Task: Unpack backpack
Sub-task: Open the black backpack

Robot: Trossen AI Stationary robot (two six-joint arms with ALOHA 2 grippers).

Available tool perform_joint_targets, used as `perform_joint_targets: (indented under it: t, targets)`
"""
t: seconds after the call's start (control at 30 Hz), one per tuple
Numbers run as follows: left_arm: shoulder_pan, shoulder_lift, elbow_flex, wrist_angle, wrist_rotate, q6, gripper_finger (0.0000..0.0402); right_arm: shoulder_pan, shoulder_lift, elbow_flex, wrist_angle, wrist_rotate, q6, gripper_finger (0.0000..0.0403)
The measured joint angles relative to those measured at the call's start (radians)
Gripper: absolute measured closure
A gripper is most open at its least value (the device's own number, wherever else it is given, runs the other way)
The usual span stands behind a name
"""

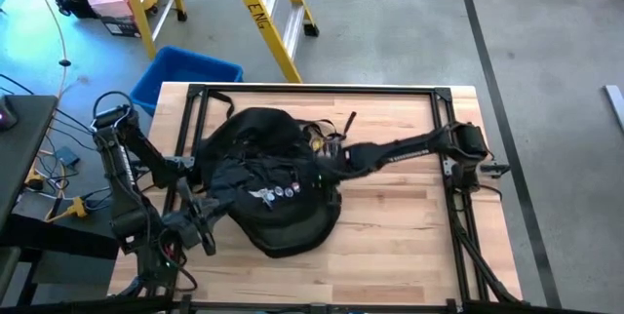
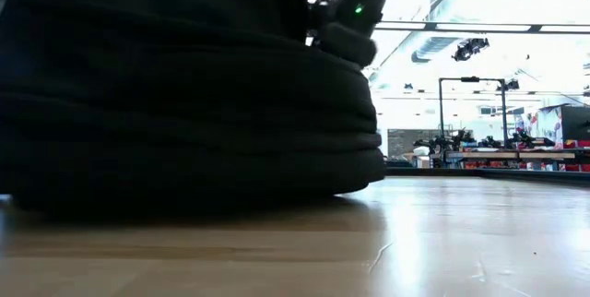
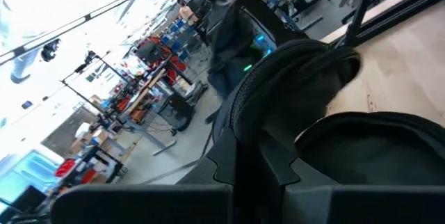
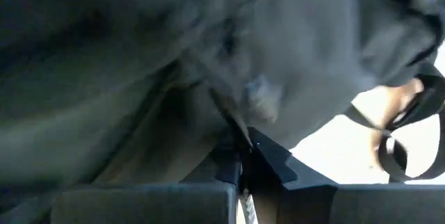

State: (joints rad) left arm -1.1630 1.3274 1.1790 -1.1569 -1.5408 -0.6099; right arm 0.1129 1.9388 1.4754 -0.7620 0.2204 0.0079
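The right end effector is pinched shut on grey fabric of the backpack, which lies mid-counter. The left end effector clamps the bag's black edge.

backpack on table centre, left hand beside, right hand opposite

The table is made of light wood with a black frame around its edges. A big black backpack lies flat on it, left of the middle. The wood to the right of it is bare.
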Motion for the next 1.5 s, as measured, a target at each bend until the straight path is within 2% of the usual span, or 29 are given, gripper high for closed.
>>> perform_joint_targets:
  t: [0.13,0.27,0.33,0.47,0.63,0.8,1.0,1.13,1.2,1.37,1.5]
  targets:
    - [-0.029,-0.005,0.0,-0.223,-0.016,-0.26,0.0401,0.1,0.0,0.0,-0.008,0.019,0.065,0.0403]
    - [-0.06,-0.016,-0.034,-0.379,-0.036,-0.45,0.0401,0.194,0.0,-0.001,0.004,0.063,0.128,0.0403]
    - [-0.078,-0.034,-0.053,-0.405,-0.039,-0.518,0.0401,0.231,0.0,-0.001,0.024,0.08,0.148,0.0403]
    - [-0.128,-0.085,-0.081,-0.405,-0.04,-0.533,0.0401,0.259,0.0,-0.003,0.088,0.12,0.138,0.0403]
    - [-0.192,-0.107,-0.086,-0.385,-0.035,-0.533,0.0401,0.163,0.0,-0.003,0.182,0.084,0.084,0.0403]
    - [-0.259,-0.104,-0.087,-0.297,-0.022,-0.439,0.0401,0.01,0.016,-0.003,0.333,-0.081,0.026,0.0403]
    - [-0.333,-0.104,-0.074,-0.176,-0.001,-0.272,0.0401,-0.125,0.108,-0.003,0.548,-0.275,0.01,0.0403]
    - [-0.343,-0.104,-0.073,-0.143,-0.008,-0.216,0.0401,-0.164,0.149,-0.003,0.667,-0.319,0.017,0.0403]
    - [-0.343,-0.104,-0.073,-0.138,-0.015,-0.215,0.0401,-0.17,0.151,-0.003,0.693,-0.279,0.011,0.0403]
    - [-0.342,-0.104,-0.073,-0.137,-0.016,-0.221,0.0401,-0.171,0.13,-0.001,0.667,-0.046,0.011,0.0403]
    - [-0.342,-0.104,-0.072,-0.135,-0.016,-0.232,0.0401,-0.171,0.105,0.003,0.572,0.033,0.037,0.0403]
